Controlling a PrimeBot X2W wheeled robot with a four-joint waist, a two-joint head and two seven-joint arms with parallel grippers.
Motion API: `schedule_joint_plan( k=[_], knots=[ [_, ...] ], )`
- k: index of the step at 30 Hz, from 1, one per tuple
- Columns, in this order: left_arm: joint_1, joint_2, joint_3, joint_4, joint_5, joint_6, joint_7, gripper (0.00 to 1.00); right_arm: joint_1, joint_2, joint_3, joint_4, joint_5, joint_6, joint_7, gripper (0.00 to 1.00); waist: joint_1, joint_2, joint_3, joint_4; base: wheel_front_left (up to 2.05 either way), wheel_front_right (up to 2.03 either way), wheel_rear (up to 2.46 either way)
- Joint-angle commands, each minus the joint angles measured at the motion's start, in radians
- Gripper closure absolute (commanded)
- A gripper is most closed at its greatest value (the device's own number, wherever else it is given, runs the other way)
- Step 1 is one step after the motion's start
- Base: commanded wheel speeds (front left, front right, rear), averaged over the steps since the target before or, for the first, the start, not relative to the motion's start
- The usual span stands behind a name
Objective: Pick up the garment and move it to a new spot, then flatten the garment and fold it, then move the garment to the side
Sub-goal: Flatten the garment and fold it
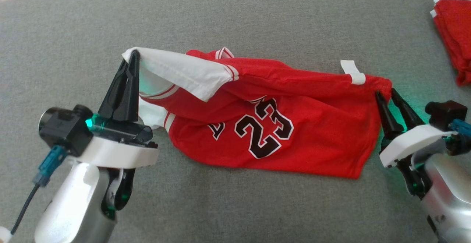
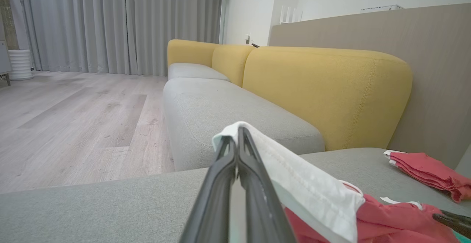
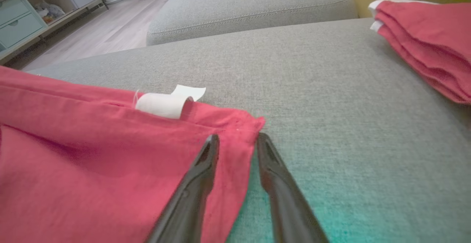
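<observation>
Grey sofa seat (image 1: 235,14): red jersey (image 1: 294,125) mid-seat, long axis left–right between the arms; left gripper (image 1: 134,56) clamps raised white end; right gripper (image 1: 385,92) half-parted astride right corner, cloth possibly between jaws, not yet pinched.

**Jersey pinched at one end, jaws apart at the other**

You have the left gripper (image 1: 135,56) closed on the white sleeve edge of the red jersey (image 1: 294,132), holding it raised above the grey cushion (image 1: 235,18). Your right gripper (image 1: 385,92) sits at the jersey's opposite corner, fingers parted, tips at the fabric. A second red garment (image 1: 454,33) lies well apart, upper right.
</observation>
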Motion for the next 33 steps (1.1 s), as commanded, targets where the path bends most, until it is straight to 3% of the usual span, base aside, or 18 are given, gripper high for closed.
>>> schedule_joint_plan(
  k=[1,2,5,12,20,24,25,28,33],
  knots=[
    [-0.032,0.034,0.034,-0.029,0.01,0.009,-0.002,1.0,-0.017,-0.029,0.021,-0.013,0.013,-0.001,-0.019,0.55,0.0,0.0,-0.002,0.0,0.0,0.0,0.0],
    [-0.032,0.035,0.034,-0.028,0.009,0.009,-0.002,1.0,-0.019,-0.031,0.028,-0.012,0.019,-0.001,-0.02,0.71,0.0,0.0,-0.003,0.0,0.0,0.0,0.0],
    [-0.03,0.038,0.033,-0.027,0.007,0.009,-0.003,1.0,-0.026,-0.041,0.046,-0.009,0.03,-0.001,-0.023,1.0,0.0,0.0,-0.007,-0.001,0.0,0.0,0.0],
    [-0.03,0.045,0.039,-0.027,0.003,0.012,-0.013,1.0,-0.039,-0.063,0.045,-0.037,0.02,-0.001,-0.027,1.0,0.0,0.0,-0.02,-0.005,0.0,0.0,0.0],
    [-0.114,0.058,0.078,-0.104,-0.022,-0.014,-0.036,1.0,-0.052,-0.092,-0.12,-0.215,-0.052,-0.001,-0.027,1.0,0.0,0.0,-0.031,-0.003,0.0,0.0,0.0],
    [-0.287,0.082,0.121,-0.149,-0.057,-0.046,0.014,1.0,-0.113,-0.125,-0.196,-0.347,-0.114,-0.001,-0.027,1.0,0.0,0.0,-0.027,-0.002,0.0,0.0,0.0],
    [-0.406,0.09,0.142,-0.132,-0.079,-0.065,0.047,1.0,-0.177,-0.147,-0.204,-0.386,-0.139,-0.001,-0.027,1.0,0.0,0.0,-0.014,-0.005,0.0,0.0,0.0],
    [-0.606,0.097,0.161,-0.033,-0.097,-0.084,0.1,1.0,-0.319,-0.181,-0.174,-0.413,-0.186,-0.001,0.006,1.0,0.0,0.0,0.028,-0.01,0.0,0.0,0.0],
    [-0.943,0.101,0.13,0.185,-0.021,-0.108,0.122,1.0,-0.622,-0.2,-0.098,-0.363,-0.234,-0.001,0.079,1.0,0.0,0.0,0.154,-0.015,0.0,0.0,0.0]
  ],
)
